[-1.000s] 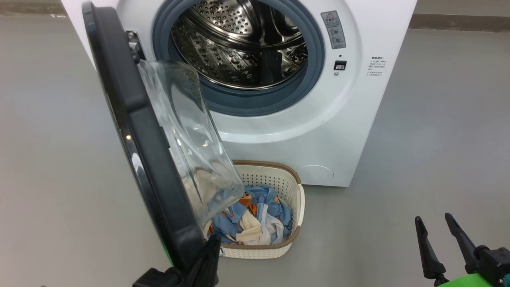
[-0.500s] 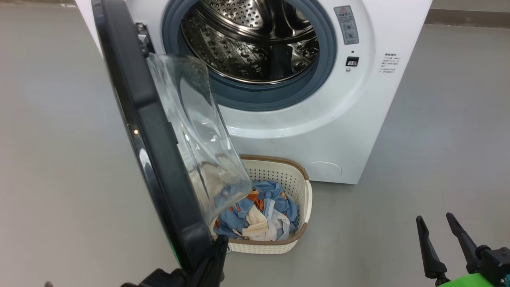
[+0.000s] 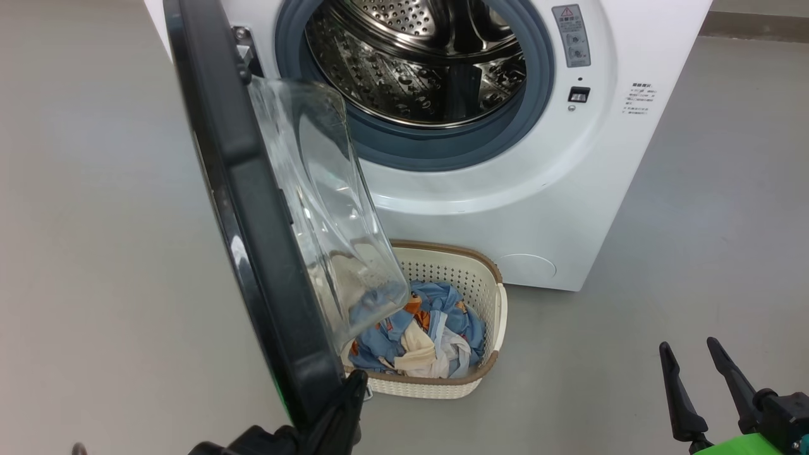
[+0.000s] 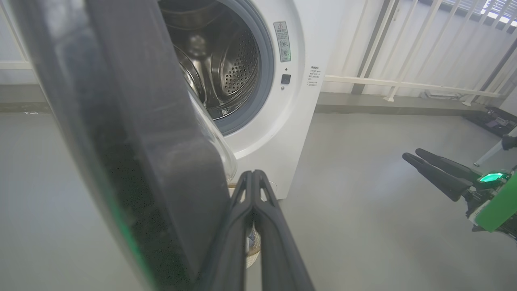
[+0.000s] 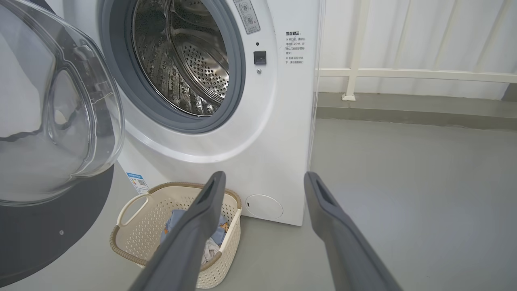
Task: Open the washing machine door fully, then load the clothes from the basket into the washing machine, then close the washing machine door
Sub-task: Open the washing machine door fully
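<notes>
The washing machine (image 3: 556,208) stands with its steel drum (image 3: 417,63) exposed. The washing machine door (image 3: 253,208) hangs open toward me, black rim edge-on and clear glass bowl (image 3: 328,221) bulging over the basket (image 3: 490,303). The cream basket sits on the floor against the machine's front and holds the clothes (image 3: 417,328), light blue, orange and white. My left gripper (image 3: 356,378) is shut, its fingertips against the inner side of the door's lower rim (image 4: 133,153), tips together (image 4: 252,174). My right gripper (image 3: 689,352) is open and holds nothing, off to the right above the floor (image 5: 264,176).
Grey floor (image 3: 695,221) spreads on both sides of the machine. A white railing (image 5: 404,74) and a low kerb run behind it on the right. The door's glass covers the basket's left part in the head view. The right gripper (image 4: 412,153) appears far right in the left wrist view.
The head camera has moved, sliding the whole scene rightward in the view. The door has swung slightly wider against the machine, my shut left gripper staying at its rim. The right gripper keeps its place.
</notes>
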Robot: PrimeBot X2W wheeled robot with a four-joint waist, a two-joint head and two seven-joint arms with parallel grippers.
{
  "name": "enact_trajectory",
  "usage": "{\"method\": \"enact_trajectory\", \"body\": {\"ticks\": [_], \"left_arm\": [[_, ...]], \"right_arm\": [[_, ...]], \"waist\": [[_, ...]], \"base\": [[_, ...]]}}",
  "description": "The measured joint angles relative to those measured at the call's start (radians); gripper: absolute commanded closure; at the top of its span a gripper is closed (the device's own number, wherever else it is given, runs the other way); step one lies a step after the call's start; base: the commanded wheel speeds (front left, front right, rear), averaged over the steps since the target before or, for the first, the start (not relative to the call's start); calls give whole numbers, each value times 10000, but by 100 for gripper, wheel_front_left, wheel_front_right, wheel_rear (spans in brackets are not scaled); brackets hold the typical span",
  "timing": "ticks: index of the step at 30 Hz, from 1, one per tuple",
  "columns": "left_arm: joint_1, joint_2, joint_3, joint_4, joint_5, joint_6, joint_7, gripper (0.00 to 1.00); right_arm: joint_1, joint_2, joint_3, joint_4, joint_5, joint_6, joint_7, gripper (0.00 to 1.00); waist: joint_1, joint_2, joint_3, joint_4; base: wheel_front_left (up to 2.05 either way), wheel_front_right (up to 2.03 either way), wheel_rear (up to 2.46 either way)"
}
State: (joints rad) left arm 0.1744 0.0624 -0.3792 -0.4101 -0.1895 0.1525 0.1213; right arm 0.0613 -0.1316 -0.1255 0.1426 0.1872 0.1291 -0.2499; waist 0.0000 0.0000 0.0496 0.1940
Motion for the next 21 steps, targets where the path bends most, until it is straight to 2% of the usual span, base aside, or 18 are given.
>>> {"method": "enact_trajectory", "body": {"ticks": [12, 21], "left_arm": [[-4, -2, -2, 2, 33, 121, -67, 100], [-6, 2, 40, 2, 88, 236, -69, 100]], "right_arm": [[-1, 17, -56, 12, -2, 0, 0, 0], [-1, 17, -75, 21, -2, 0, 0, 0]], "waist": [[0, 0, 16, 251], [0, 0, 16, 697]], "base": [[0, 0, 0], [0, 0, 0]]}}
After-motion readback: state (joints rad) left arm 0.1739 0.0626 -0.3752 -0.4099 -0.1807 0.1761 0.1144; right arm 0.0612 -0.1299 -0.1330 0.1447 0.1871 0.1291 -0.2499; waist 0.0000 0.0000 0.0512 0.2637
